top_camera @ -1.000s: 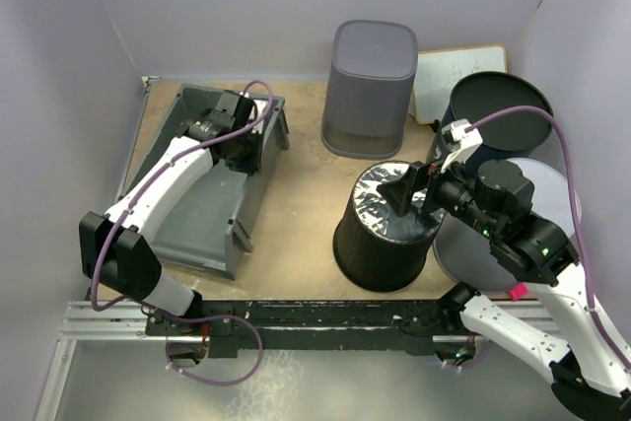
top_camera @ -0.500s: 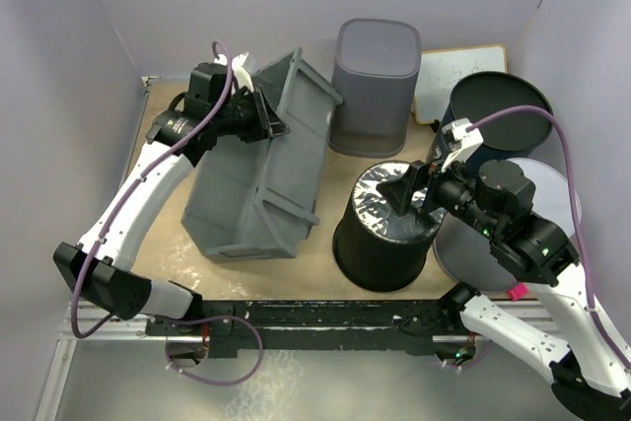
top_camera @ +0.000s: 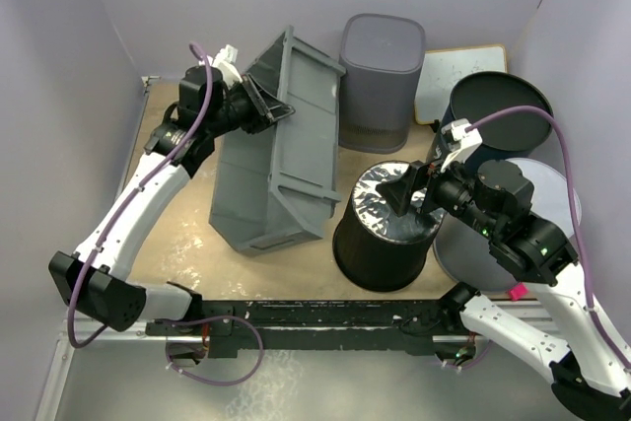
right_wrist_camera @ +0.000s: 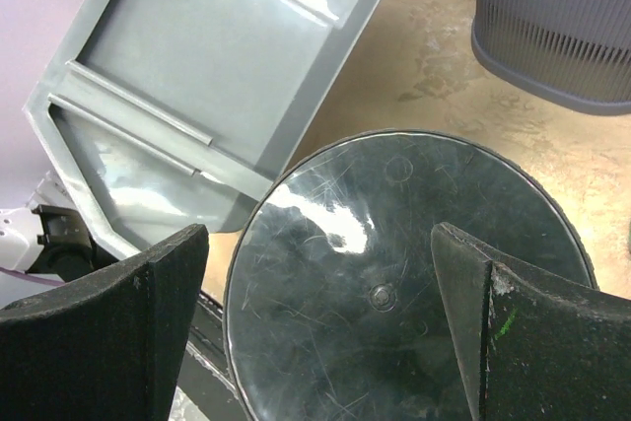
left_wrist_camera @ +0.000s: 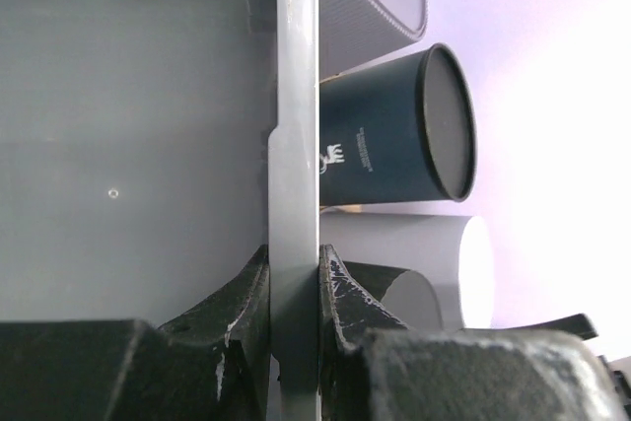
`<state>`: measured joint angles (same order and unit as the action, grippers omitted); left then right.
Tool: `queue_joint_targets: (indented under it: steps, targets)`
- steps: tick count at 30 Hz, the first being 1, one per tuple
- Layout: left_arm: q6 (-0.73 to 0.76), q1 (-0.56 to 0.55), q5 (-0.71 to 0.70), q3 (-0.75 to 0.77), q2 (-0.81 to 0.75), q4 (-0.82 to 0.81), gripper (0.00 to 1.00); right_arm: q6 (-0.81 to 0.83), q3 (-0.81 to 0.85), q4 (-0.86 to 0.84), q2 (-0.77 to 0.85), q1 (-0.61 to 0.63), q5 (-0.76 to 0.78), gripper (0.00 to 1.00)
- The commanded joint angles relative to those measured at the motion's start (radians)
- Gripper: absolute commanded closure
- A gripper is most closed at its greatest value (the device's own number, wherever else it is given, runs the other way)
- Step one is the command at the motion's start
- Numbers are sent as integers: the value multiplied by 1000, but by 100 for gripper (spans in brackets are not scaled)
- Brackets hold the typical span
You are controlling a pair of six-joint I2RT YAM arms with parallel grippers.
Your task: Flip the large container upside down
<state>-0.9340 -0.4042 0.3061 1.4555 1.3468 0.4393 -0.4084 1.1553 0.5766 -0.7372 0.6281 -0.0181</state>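
Our left gripper [left_wrist_camera: 294,288] is clamped on the rim of the big grey rectangular plastic bin [top_camera: 286,155], with a finger on each side of the wall. The bin's tipped up on its side, left of centre on the tan table [top_camera: 311,268]. Its underside faces the upturned black round bucket [top_camera: 383,234] just right of it. We'd call that roughly halfway, and it needs rolling over onto its rim. Our right gripper [top_camera: 409,189] hangs spread wide above that bucket, holding nothing.

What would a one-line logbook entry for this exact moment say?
left gripper: shut on grey container rim | container: tipped on its side, not yet inverted | right gripper: open over black bucket
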Motion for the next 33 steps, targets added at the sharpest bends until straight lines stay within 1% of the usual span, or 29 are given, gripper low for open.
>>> queue_joint_targets:
  steps: [1, 9, 12, 13, 17, 19, 21, 23, 27, 28, 30, 31, 32, 33]
  targets:
    - [-188, 18, 47, -43, -100, -426, 100, -4, 0, -46, 9, 2, -17, 4]
    - [-215, 43, 7, -72, -142, -412, 100, -6, -8, -40, 20, 2, -13, 4]
    - [-193, 74, 24, -109, -135, -352, 100, -5, -15, -39, 26, 2, -11, 4]
    - [-215, 89, 52, -142, -138, -374, 100, -6, -16, -39, 28, 2, -11, 4]
    - [-337, 181, 197, -311, -149, -574, 100, -6, -19, -32, 31, 2, -11, 4]
    - [-369, 231, 249, -354, -159, -612, 100, -6, -20, -28, 33, 2, -10, 4]
    - [-350, 279, 302, -376, -168, -610, 100, -7, -20, -20, 37, 2, -9, 4]
    - [-278, 323, 343, -372, -173, -527, 100, -7, -24, -17, 40, 2, -11, 4]
    - [-57, 401, 397, -340, -168, -260, 100, -7, -29, -11, 38, 2, -21, 4]
    - [-13, 419, 411, -338, -165, -206, 98, -7, -29, -13, 37, 2, -22, 4]
    - [76, 462, 416, -334, -162, -102, 92, -7, -31, -15, 33, 2, -22, 4]
    - [129, 476, 406, -328, -160, -39, 87, -7, -30, -17, 31, 2, -22, 4]
    - [188, 484, 379, -316, -160, 24, 80, -7, -32, -21, 29, 2, -20, 4]
    - [251, 487, 317, -291, -159, 131, 72, -7, -30, -22, 29, 2, -19, 4]
